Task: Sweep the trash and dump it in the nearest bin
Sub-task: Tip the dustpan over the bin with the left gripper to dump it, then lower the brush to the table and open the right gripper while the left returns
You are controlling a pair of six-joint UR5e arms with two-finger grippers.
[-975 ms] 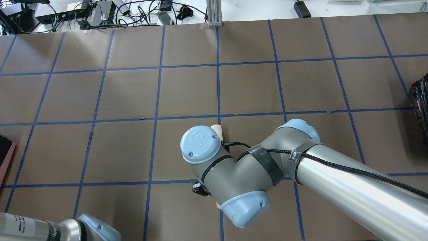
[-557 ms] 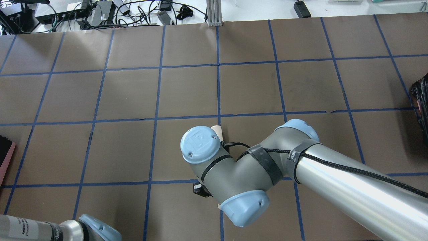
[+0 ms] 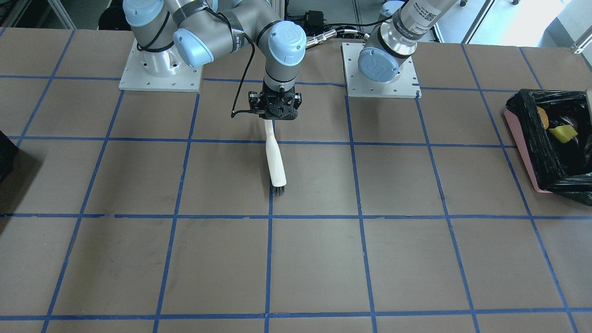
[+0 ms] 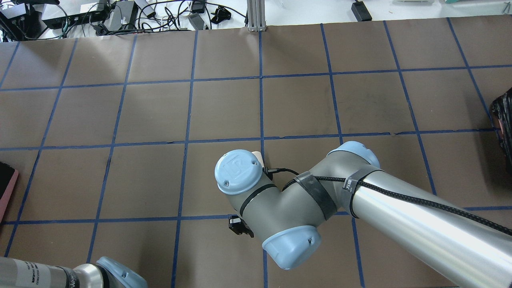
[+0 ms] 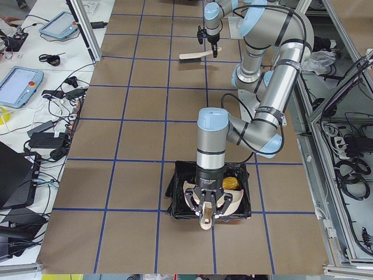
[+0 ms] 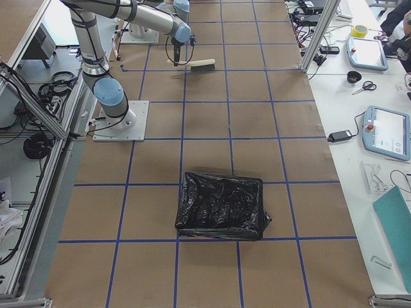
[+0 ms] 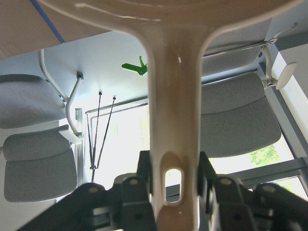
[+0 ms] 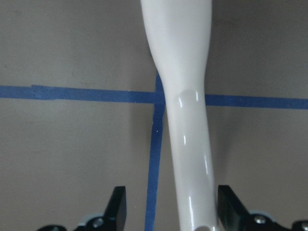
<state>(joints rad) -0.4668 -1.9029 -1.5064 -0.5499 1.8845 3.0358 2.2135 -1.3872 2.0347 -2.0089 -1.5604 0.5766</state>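
**A:** What is the left arm doing?

**B:** The left tool (image 5: 207, 213) is clamping tight on the handle of a cream-white plastic dustpan (image 7: 173, 86). Its fingers (image 7: 144, 175) are pressing the handle from both sides. It is holding the dustpan just above a pink rectangular bin lined with a crinkled glossy black plastic bag (image 3: 532, 164). That bin is sitting at the end of the table (image 3: 416, 259) on the robot's left.

**A:** Where is the trash?

**B:** It is lying inside that bin. A golden-brown potato-like lump (image 5: 231, 184) is showing in the bag just beside the dustpan. A yellow squash-like wedge (image 3: 563, 133) is resting against the black lining, with an orange-yellow piece near it.

**A:** And the right arm?

**B:** The right tool (image 3: 274, 115) is pointing straight down near the middle of the table. It is standing over the handle end of a white plastic brush with short black bristles (image 3: 275, 159). The brush is stretching away from the robot along a blue tape line. In the wrist view, the right tool's two fingers (image 8: 118, 207) are standing spread on either side of the handle. Bare table is showing between one finger and the handle, so this tool is looking open. I cannot tell whether the bristles are touching the table.

**A:** Anything else?

**B:** A box wrapped in crinkled black plastic (image 6: 221, 205) is sitting towards the table's other end, on the robot's right, well apart from both arms.
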